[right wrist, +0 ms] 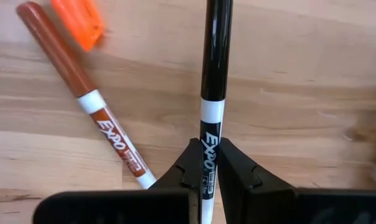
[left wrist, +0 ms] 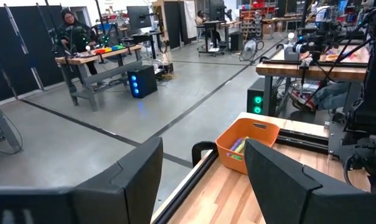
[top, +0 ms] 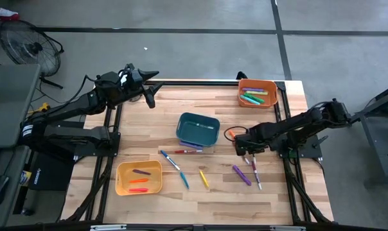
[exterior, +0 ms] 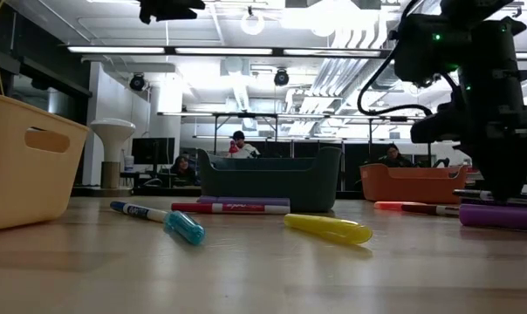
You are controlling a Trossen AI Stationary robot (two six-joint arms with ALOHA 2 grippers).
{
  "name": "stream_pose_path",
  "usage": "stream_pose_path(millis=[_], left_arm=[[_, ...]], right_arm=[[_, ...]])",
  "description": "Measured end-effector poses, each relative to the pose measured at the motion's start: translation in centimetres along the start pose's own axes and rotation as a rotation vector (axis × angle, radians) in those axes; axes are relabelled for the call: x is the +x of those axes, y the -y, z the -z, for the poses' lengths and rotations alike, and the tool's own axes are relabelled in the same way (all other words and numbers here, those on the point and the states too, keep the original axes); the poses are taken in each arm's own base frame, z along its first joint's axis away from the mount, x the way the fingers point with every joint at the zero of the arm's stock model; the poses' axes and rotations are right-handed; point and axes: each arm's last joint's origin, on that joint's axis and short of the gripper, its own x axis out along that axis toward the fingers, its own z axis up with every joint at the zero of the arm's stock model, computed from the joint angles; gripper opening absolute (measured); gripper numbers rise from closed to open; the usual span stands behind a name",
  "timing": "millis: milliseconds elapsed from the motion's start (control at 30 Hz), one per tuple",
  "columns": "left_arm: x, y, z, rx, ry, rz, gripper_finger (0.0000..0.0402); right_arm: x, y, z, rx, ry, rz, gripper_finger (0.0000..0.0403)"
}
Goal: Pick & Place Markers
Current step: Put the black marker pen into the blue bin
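My right gripper (top: 246,151) points down at the table's right middle and is shut on a black marker (right wrist: 214,56) with a white barrel. A brown-capped marker (right wrist: 82,87) and an orange one (right wrist: 79,21) lie flat on the wood beside it. Purple (top: 241,174), yellow (top: 203,178), blue (top: 172,160) and red (top: 188,151) markers lie loose on the table. My left gripper (left wrist: 203,180) stands open and level, raised over the far left corner, with nothing between its fingers. My right gripper pinches the black marker's white barrel (right wrist: 208,148) between its two fingers, back from the black cap end. The fingers come from above, pointing down, and lie across the marker. The marker stays level; whether it is clear of the wood I cannot tell.
A teal bin (top: 198,129) stands at the table's middle, an orange bin (top: 257,93) with markers at the far right corner, and a yellow bin (top: 139,177) with markers at the near left. People sit at desks beyond the table.
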Motion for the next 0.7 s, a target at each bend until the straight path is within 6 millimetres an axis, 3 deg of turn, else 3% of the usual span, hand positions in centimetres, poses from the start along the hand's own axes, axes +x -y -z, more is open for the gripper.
stream_pose_path(millis=[367,700], left_arm=[[0.0,0.0,0.0,-0.001,0.000,0.000,0.0223],[0.0,0.0,0.0,-0.012,0.001,0.000,0.0223]], right_arm=[[-2.5,-1.4,-1.2,-0.106,0.061,-0.044,0.0017],[-8.8,-4.0,-4.1,-0.353,0.209,-0.171,0.0017]])
